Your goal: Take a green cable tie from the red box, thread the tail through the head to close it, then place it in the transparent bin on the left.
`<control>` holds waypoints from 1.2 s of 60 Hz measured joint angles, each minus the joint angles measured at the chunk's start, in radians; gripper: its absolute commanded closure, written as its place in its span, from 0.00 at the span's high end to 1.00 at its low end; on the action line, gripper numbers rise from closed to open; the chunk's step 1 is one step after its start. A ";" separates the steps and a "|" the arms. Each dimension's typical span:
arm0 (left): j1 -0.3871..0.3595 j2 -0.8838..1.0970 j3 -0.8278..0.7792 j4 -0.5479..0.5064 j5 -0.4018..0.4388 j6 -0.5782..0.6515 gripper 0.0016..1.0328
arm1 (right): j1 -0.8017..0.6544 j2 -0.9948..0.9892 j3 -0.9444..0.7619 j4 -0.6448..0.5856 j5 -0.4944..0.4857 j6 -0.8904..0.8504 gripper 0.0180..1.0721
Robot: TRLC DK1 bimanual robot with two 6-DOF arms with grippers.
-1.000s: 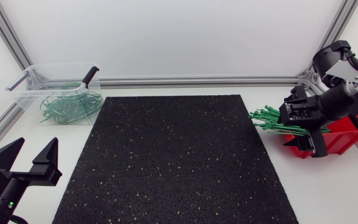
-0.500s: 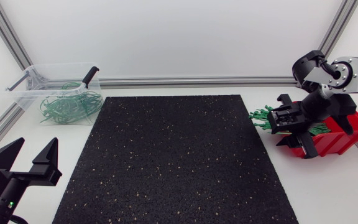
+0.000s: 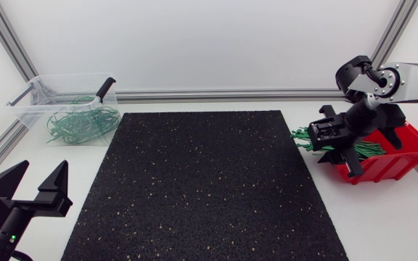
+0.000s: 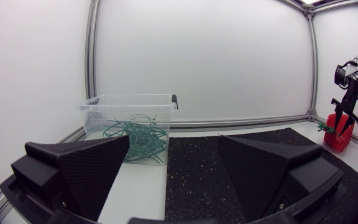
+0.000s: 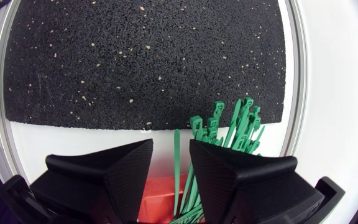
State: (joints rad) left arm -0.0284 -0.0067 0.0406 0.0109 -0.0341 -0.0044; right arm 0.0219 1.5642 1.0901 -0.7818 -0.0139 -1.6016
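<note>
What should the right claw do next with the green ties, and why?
Probably close the right gripper on the one tie standing in the gap between its open fingers, over the red box. The other ties sit bunched off to one side, so closing now would likely catch just that single tie.

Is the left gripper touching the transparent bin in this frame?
Apart. The head view shows a stretch of bare table between the left gripper and the transparent bin.
</note>
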 measured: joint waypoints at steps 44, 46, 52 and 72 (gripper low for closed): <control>0.000 0.000 0.000 0.000 0.000 0.000 0.96 | 0.002 0.028 0.010 0.000 0.019 -0.017 0.24; 0.000 0.000 0.000 0.000 0.000 0.000 0.96 | 0.001 0.027 0.010 0.000 0.019 -0.021 0.24; 0.000 0.000 0.000 0.000 0.000 0.000 0.96 | -0.005 0.021 0.010 0.000 0.019 -0.024 0.23; 0.000 0.000 0.000 0.000 0.000 0.000 0.96 | -0.013 0.019 0.010 -0.003 0.019 -0.026 0.15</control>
State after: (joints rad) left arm -0.0284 -0.0067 0.0406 0.0105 -0.0341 -0.0044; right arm 0.0093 1.5833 1.0996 -0.7849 0.0048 -1.6279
